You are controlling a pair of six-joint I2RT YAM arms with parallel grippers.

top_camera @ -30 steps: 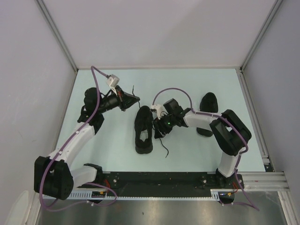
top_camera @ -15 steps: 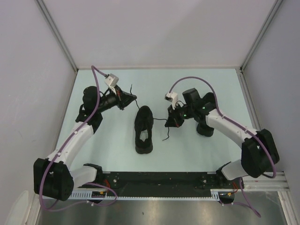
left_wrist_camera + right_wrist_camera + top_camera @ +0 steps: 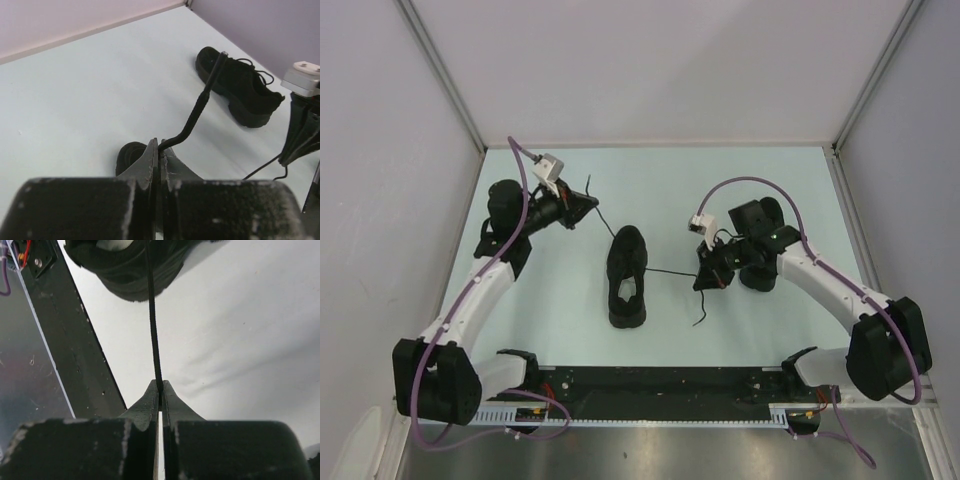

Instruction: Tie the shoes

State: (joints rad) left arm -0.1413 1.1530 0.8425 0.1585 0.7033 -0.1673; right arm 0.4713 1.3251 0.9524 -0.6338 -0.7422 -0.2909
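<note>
A black low-top sneaker [image 3: 626, 276] lies mid-table, toe towards the back wall. Its heel [image 3: 127, 267] shows at the top of the right wrist view. My left gripper [image 3: 586, 204] is up and left of it, shut on one thin black lace [image 3: 200, 102]. The lace's free end sticks out past the fingertips [image 3: 150, 160]. My right gripper [image 3: 704, 272] is to the shoe's right, shut on the other lace [image 3: 153, 325]. That lace runs taut from the shoe [image 3: 672, 270], and its loose end hangs toward the front.
A second black laced shoe [image 3: 766, 218] stands at the right behind the right arm, also seen in the left wrist view [image 3: 240, 90]. Grey walls enclose the table on three sides. A black rail [image 3: 670, 385] runs along the near edge.
My right gripper has moved right, away from the sneaker, drawing its lace out taut. My left gripper has moved slightly left and back with its lace.
</note>
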